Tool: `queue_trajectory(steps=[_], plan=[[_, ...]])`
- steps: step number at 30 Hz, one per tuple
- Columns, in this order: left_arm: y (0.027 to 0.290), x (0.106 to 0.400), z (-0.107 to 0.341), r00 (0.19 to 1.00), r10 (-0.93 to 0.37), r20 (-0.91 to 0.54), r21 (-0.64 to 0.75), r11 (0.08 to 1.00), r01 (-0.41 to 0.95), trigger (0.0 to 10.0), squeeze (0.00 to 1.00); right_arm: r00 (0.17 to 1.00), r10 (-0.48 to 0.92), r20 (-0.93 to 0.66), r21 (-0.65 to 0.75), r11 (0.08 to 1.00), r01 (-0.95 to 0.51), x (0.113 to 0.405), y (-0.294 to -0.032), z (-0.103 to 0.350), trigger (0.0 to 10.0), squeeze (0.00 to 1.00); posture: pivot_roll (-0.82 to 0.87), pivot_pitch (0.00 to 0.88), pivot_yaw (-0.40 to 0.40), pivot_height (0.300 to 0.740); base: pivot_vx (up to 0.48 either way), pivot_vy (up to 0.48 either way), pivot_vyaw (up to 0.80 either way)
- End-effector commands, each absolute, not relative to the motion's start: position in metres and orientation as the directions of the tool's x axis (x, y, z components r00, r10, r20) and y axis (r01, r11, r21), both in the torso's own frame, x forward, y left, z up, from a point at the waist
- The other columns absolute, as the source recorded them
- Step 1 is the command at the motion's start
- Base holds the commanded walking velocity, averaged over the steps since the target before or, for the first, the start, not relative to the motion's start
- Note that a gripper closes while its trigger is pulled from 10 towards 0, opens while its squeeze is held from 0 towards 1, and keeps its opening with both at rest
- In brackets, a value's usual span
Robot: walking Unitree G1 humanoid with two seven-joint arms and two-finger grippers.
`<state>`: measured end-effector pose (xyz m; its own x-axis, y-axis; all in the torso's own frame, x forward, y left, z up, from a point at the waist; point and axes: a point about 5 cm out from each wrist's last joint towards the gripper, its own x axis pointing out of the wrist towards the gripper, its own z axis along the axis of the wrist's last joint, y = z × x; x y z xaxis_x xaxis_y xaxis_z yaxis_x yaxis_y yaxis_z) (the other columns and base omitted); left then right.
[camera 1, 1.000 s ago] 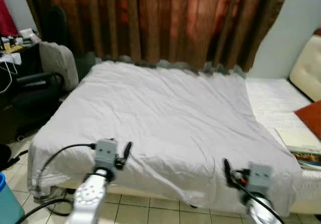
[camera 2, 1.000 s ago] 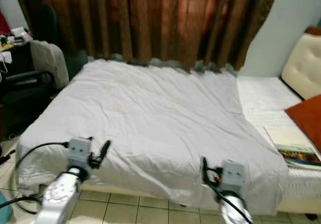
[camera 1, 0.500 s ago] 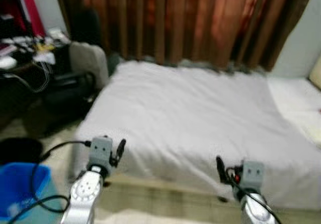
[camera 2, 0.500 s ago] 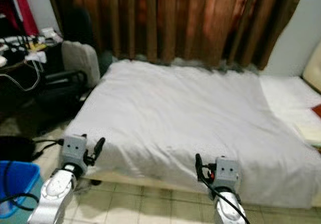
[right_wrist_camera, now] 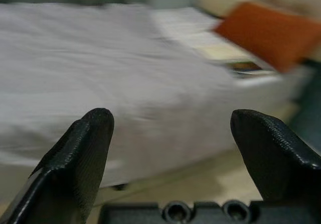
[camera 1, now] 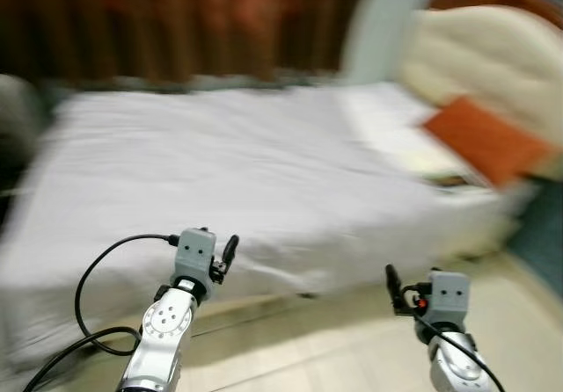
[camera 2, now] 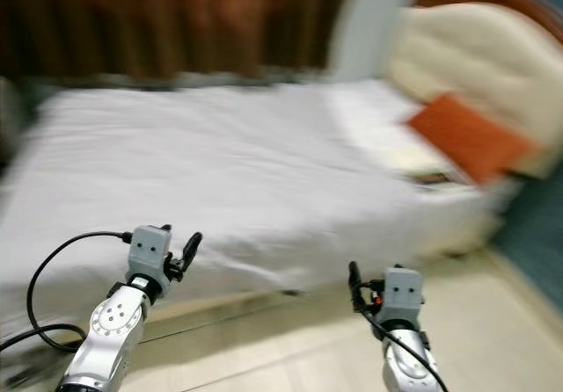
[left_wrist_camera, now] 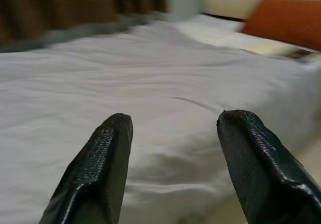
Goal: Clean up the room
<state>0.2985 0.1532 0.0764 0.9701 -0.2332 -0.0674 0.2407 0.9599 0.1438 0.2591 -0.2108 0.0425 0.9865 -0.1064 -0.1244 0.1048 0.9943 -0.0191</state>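
Both grippers, left gripper and right gripper, hang before the bed, jaws wide apart, holding and touching nothing.

left arm: silver tube, round joint cap with small dark screw holes
left wrist block: grey and boxy
left cable: black, looping from the block
left gripper: two long black fingers, textured pads
right arm: silver, black cable alongside
right wrist block: grey, red spot beside it
right gripper: black textured fingers, black base with round holes
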Motion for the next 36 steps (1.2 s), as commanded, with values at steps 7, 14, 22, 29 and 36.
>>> queue_trajectory(steps=[7, 14, 22, 29, 36], plan=[[0.145, 0.301, 0.07, 0.956, -0.277, -0.098, 0.143, 0.946, 0.289, 10.0, 0.0, 0.98, -0.147, -0.131, -0.001, 0.989, 0.148, 0.254, -0.219, 0.04, 10.0, 0.0, -0.02, 0.0, -0.06, 0.74, 0.0, -0.457, -0.8], [0.139, 0.302, 0.068, 0.95, -0.298, -0.096, 0.146, 0.94, 0.31, 10.0, 0.0, 0.977, -0.168, -0.132, 0.002, 0.985, 0.17, 0.251, -0.223, 0.039, 10.0, 0.0, -0.04, 0.0, -0.054, 0.74, 0.0, -0.452, -0.8], [0.135, 0.304, 0.067, 0.944, -0.315, -0.098, 0.148, 0.933, 0.327, 10.0, 0.0, 0.975, -0.18, -0.128, -0.002, 0.983, 0.182, 0.25, -0.226, 0.039, 10.0, 0.0, -0.05, 0.0, -0.044, 0.74, 0.0, -0.447, -0.8], [0.132, 0.306, 0.067, 0.939, -0.33, -0.1, 0.15, 0.928, 0.342, 10.0, 0.0, 0.973, -0.193, -0.129, -0.007, 0.981, 0.194, 0.247, -0.229, 0.038, 10.0, 0.0, -0.06, 0.0, -0.035, 0.74, 0.0, -0.438, -0.8], [0.131, 0.308, 0.066, 0.941, -0.321, -0.103, 0.123, 0.935, 0.333, 10.0, 0.0, 0.971, -0.203, -0.129, -0.016, 0.979, 0.202, 0.245, -0.232, 0.037, 10.0, 0.0, -0.08, 0.0, -0.033, 0.74, 0.184, -0.381, -0.8]])
